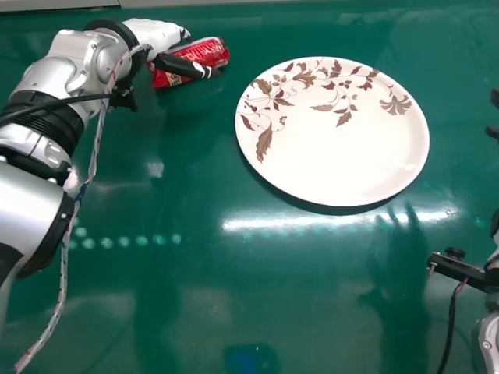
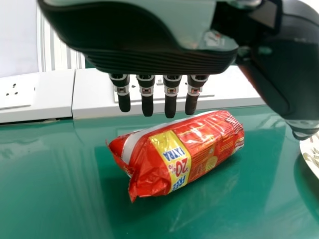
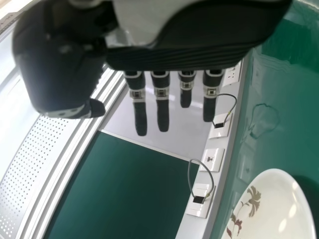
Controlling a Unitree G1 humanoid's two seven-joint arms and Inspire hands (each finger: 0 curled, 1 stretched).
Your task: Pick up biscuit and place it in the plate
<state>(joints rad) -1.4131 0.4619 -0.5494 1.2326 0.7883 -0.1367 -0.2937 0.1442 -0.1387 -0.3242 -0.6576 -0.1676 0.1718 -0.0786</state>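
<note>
- Your left arm is coming in from the left, and your left hand is hovering at the biscuit packet near the table's far edge.
- Your left hand's fingers are pointing straight, slightly spread, and the thumb is extending along the packet's near side. They are pinching nothing; you cannot tell whether they are touching the wrapper.
- The red packet, with its yellow band, is lying on its side on the green table, left of the plate and apart from it.
- The white plate is sitting flat, its brown leaf pattern showing.
- Your right hand is showing at the head view's right edge; its fingers are hanging straight and slightly spread, holding nothing.
- A braided cord is running alongside your left arm.
- A white socket strip is lining the table's far edge behind the packet.
</note>
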